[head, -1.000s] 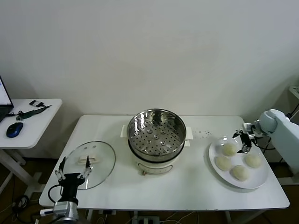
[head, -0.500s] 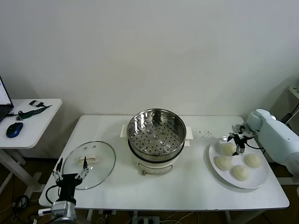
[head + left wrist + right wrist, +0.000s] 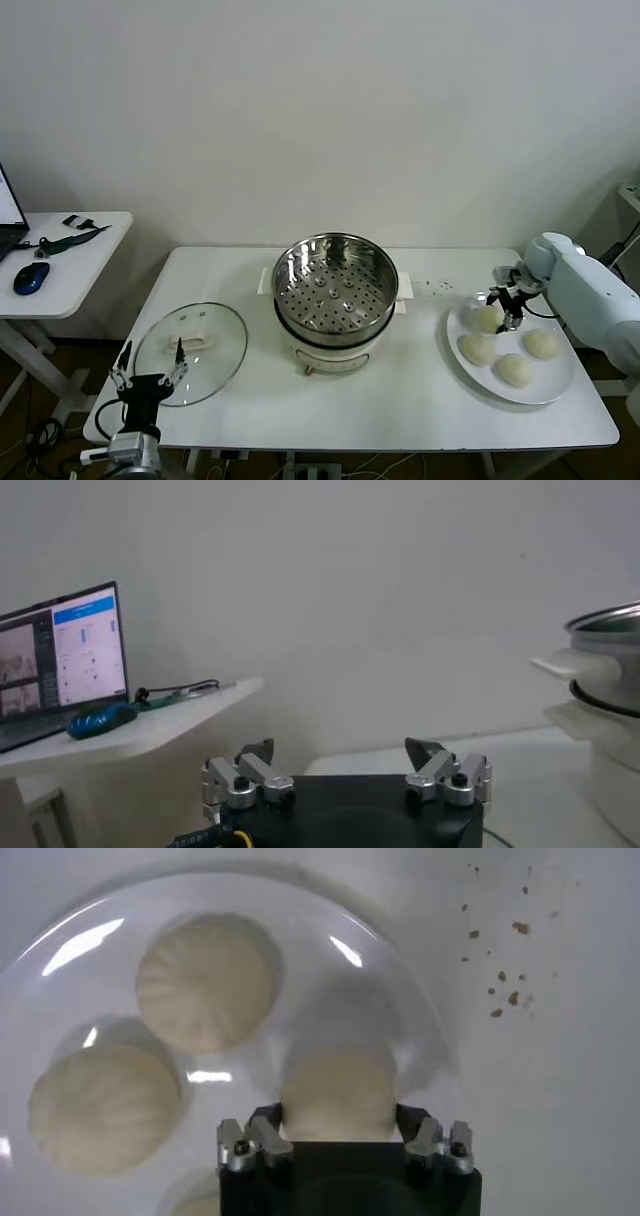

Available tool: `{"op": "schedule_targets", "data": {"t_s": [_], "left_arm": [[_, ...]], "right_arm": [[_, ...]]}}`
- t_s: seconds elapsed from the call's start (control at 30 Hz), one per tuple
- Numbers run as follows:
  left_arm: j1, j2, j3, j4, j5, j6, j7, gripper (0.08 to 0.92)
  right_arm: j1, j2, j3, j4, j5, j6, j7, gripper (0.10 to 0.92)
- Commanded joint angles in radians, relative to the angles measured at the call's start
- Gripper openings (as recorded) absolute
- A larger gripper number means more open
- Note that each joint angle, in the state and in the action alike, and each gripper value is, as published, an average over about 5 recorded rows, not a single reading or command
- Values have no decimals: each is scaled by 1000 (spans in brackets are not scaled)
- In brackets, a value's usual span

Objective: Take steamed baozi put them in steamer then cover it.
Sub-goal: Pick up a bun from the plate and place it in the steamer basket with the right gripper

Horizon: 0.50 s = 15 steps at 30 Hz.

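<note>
My right gripper [image 3: 340, 1120] sat low over the plate [image 3: 558, 390] at the table's right end, fingers apart on either side of the far-left baozi [image 3: 487, 319], not yet clamped. All four baozi lay on the plate, the steamer [image 3: 335, 292] stood empty mid-table, the cover [image 3: 192, 350] lay left by my idle, open left gripper [image 3: 148, 369]. White table [image 3: 400, 405], plain wall, side desk [image 3: 62, 268] far left.

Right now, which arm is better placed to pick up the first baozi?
The right. Its hand is open over the baozi nearest the steamer, on the plate. The left hand sits open by the cover.
</note>
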Motion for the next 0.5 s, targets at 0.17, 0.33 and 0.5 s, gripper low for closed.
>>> {"op": "schedule_targets", "data": {"t_s": [0.17, 0.33, 0.5], "left_arm": [[7, 3, 0, -13, 0, 0, 1, 823], [17, 8, -1, -25, -1, 2, 7, 823], [27, 9, 2, -29, -1, 0, 8, 823]], "right_arm": [[100, -37, -102, 105, 64, 34, -31, 704], [276, -51, -280, 229, 134, 86, -63, 704], [428, 0, -389, 303, 200, 150, -98, 704]]}}
